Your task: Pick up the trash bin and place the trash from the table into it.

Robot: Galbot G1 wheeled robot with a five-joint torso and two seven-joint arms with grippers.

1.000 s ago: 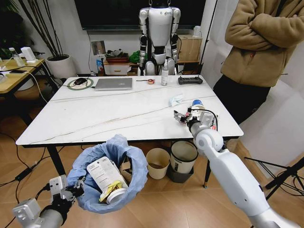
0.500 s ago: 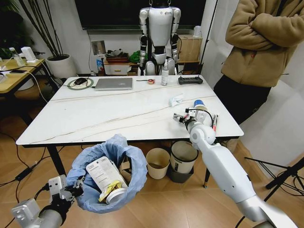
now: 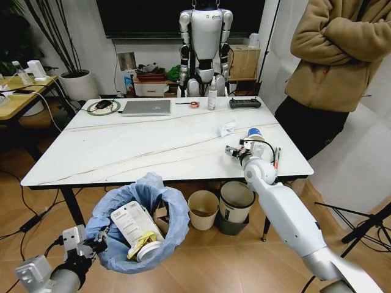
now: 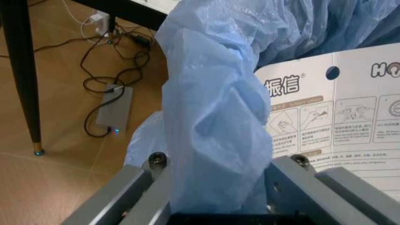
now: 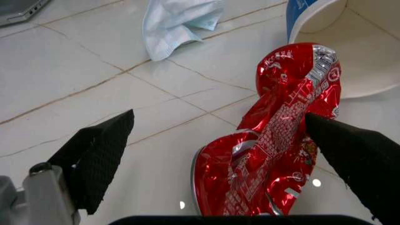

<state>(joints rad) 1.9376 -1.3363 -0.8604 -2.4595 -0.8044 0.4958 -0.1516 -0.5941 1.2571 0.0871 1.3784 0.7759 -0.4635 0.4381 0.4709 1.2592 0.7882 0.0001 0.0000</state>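
I have the worktop (image 3: 140, 152) in front of me, its white top carrying the last litter near my right-hand edge. Below its near edge my left gripper (image 4: 216, 187) holds the trash bin (image 3: 139, 221) off the floor, fingers clamped on a fold of the blue liner at the rim; a white printed card (image 3: 131, 223) and a yellowish wrapper (image 3: 145, 244) already lie inside.

My right gripper (image 5: 218, 140) hangs over the crushed red can (image 5: 275, 140), fingers spread wide, one to either side of it and neither touching. The paper cup (image 5: 325, 42) lies on its side touching the can's far end, and a pale crumpled face mask (image 5: 178, 21) sits a little apart beyond.

To do this pick well, I judge I should settle straight down so the fingers straddle the can across its narrow waist, and close slowly, since the crumpled foil will likely give and could skid on the glossy top. I would keep the far finger off the cup rim so the cup does not roll.

Writing: the card in the bin reads "振信" beside small instruction drawings; the can's white print is too creased for me to read.
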